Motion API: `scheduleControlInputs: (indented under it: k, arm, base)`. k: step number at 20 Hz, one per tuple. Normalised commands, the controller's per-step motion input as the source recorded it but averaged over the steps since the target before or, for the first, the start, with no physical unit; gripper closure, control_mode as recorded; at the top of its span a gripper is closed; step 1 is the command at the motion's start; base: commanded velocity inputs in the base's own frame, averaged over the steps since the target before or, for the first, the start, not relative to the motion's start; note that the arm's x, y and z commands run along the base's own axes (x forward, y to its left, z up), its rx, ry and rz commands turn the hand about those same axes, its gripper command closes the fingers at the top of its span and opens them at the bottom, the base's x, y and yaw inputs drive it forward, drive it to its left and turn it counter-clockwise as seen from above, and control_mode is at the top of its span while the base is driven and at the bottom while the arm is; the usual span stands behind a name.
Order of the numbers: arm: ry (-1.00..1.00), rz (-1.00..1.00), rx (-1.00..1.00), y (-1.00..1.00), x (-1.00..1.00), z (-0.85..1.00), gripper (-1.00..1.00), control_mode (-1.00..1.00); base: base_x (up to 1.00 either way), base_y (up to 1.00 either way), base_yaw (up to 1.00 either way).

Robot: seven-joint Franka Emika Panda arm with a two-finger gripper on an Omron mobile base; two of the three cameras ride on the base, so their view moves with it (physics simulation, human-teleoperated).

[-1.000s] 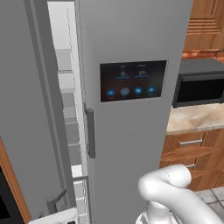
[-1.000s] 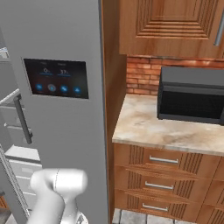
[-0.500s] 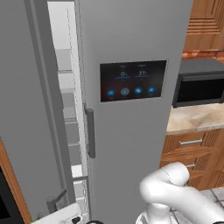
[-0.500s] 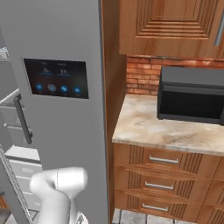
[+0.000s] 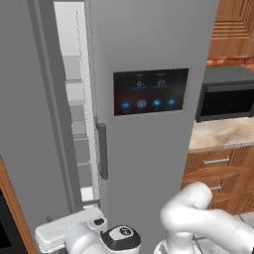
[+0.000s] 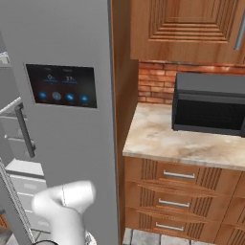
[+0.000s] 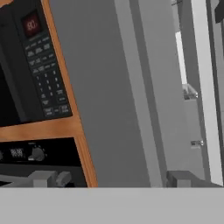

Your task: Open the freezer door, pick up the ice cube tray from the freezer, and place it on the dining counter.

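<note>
Clearance beside the touchscreen door [image 5: 149,124] explains the freezer door [image 5: 30,124] standing ajar, while the gripper [image 5: 74,233], low beside it, is spread and empty.

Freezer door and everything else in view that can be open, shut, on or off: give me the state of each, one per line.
freezer door: swung partly open, white freezer interior showing in the gap
touchscreen door: closed, screen lit
microwave: door closed
counter drawers: all closed
upper cabinet: closed
gripper: open by its reading, holding nothing that I can see
</note>
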Motion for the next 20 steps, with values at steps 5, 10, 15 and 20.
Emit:
scheduleControlInputs:
  k: [5,10,15,20]
  arm:
    - [0.15,0.15,0.11,-0.45,0.01,0.74,-1.00,-1.00]
    - [0.01,0.14,0.15,-0.88,0.16,0.33,-1.00,-1.00]
    - [0.01,0.25,0.13,-0.80,0.50,0.06,-1.00,-1.00]
    - [-0.03,0.28,0.04,-0.46,0.44,0.01,-1.00,-1.00]
  base:
    - [0.00,0.00,0.00]
    - [0.00,0.00,0.00]
    - [0.00,0.00,0.00]
    - [0.00,0.00,0.00]
